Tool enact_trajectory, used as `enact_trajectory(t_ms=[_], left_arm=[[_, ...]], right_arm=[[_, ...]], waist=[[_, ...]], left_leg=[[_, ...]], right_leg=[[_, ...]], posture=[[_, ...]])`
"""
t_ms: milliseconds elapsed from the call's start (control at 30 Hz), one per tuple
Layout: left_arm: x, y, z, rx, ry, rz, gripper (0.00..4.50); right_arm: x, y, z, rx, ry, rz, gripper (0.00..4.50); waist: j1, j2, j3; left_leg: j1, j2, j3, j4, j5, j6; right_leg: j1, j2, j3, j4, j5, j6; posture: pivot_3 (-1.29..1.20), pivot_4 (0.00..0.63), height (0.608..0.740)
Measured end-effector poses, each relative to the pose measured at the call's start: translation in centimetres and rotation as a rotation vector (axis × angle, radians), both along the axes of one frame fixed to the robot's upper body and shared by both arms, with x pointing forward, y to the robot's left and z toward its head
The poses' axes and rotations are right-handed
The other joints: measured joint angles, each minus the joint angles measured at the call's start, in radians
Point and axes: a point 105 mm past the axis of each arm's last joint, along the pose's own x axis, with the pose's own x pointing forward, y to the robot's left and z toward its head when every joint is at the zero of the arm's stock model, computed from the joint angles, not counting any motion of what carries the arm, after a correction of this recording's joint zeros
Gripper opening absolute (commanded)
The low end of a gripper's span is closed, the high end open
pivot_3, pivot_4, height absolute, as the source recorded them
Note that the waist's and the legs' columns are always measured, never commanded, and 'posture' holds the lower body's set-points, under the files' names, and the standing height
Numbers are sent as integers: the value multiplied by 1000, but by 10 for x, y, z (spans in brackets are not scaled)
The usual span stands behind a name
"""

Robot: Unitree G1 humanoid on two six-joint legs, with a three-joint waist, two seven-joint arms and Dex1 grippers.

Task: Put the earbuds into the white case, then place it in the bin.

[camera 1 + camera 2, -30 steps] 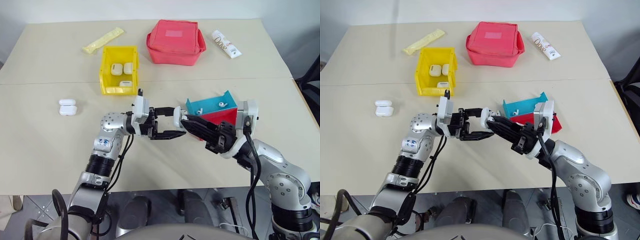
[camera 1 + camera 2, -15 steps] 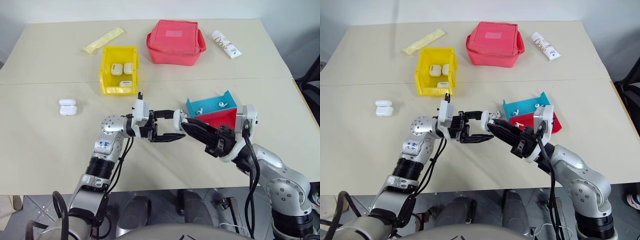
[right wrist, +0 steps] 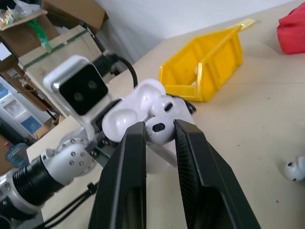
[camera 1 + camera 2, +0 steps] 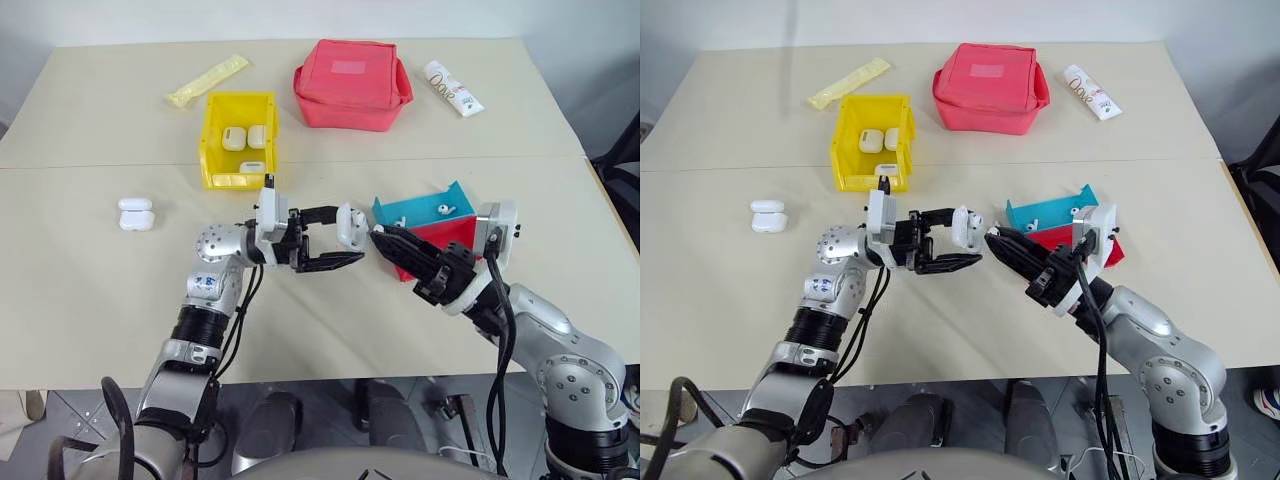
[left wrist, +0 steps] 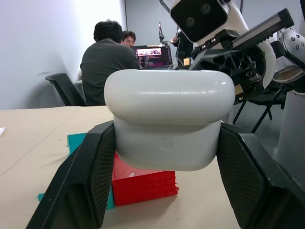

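Observation:
My left gripper [image 4: 345,243] is shut on the white case [image 4: 349,225], held above the table with its lid flipped open. In the left wrist view the case [image 5: 169,119] sits between both black fingers [image 5: 95,162]. My right gripper [image 4: 378,237] is shut on one of the earbuds [image 3: 159,130], right at the case's open mouth [image 3: 128,114]. A second rounded white shape [image 3: 165,106] seems to sit inside the case. Two more earbuds [image 4: 440,209] lie in the blue tray [image 4: 420,200]. The yellow bin [image 4: 212,150] stands further back on the left, holding several white cases [image 4: 233,138].
A red tray [image 4: 445,238] leans against the blue one, just behind my right gripper. Another white case [image 4: 135,214] lies on the table at the left. A red pouch [image 4: 350,83], a yellow sachet [image 4: 206,81] and a white tube [image 4: 452,88] lie at the back.
My right gripper has turned a little, so its tips with the earbud now meet the case from the right instead of overlapping it. The left gripper keeps its hold.

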Motion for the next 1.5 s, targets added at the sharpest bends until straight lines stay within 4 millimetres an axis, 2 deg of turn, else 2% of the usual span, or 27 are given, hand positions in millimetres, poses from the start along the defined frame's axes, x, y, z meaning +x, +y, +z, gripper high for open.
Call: enact_trajectory(t_ms=[367, 667, 1133, 1500], left_arm=[[-1, -5, 3, -8, -13, -28, 2787], [2, -6, -1, -11, 0, -29, 2787], [6, -10, 2, -21, -2, -29, 2787], [0, -10, 4, -18, -1, -40, 2787]], right_arm=[[4, 2, 8, 2, -26, 4, 494], [-2, 13, 13, 27, -15, 72, 494], [-4, 14, 7, 58, 24, 91, 494], [0, 10, 1, 74, 18, 100, 494]], waist=[[-1, 0, 0], [0, 0, 0], [-1, 0, 0], [-1, 0, 0]], left_leg=[[0, 0, 0, 0, 0, 0], [0, 0, 0, 0, 0, 0], [0, 0, 0, 0, 0, 0], [0, 0, 0, 0, 0, 0]], right_leg=[[0, 0, 0, 0, 0, 0], [0, 0, 0, 0, 0, 0], [0, 0, 0, 0, 0, 0], [0, 0, 0, 0, 0, 0]], posture=[[0, 150, 740], [0, 150, 740], [0, 150, 740], [0, 150, 740]])
